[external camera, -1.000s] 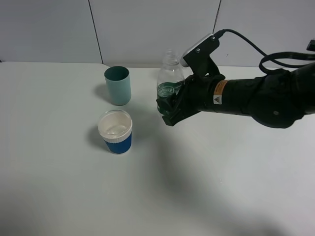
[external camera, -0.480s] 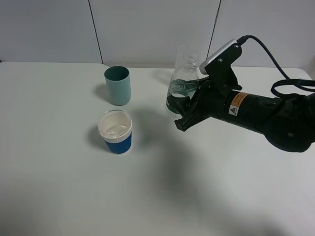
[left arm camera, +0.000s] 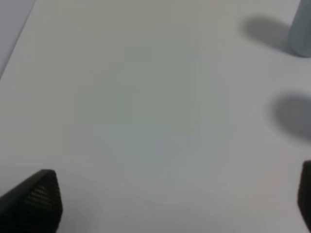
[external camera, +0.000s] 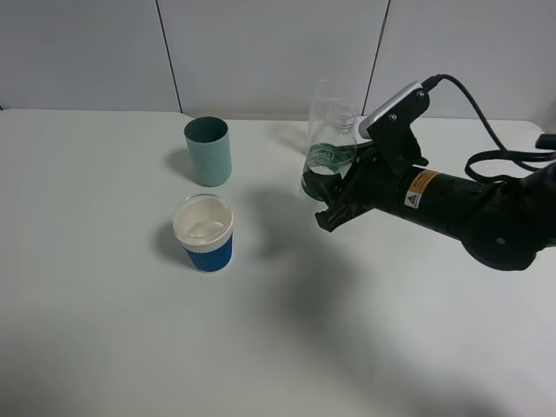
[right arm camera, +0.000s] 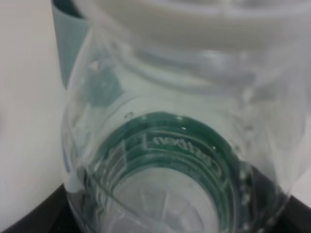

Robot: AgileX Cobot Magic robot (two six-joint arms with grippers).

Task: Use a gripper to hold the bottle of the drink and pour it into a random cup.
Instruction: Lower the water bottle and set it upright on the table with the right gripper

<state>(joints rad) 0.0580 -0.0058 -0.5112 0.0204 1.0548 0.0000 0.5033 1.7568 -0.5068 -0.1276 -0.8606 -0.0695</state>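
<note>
White table (external camera: 130,347), grey wall. Right gripper (external camera: 328,201) clamped around bottle (external camera: 325,162), centre-right; label lettering legible only from right wrist. Left gripper (left arm camera: 170,204) spread, seen solely from left wrist.

The high cam is looking down at the whole desk (external camera: 130,330) from the front. Left wrist cam is hovering over bare desk, catching the teal cup (left arm camera: 301,29) too; right wrist cam is jammed right against the bottle (right arm camera: 170,145).
</note>
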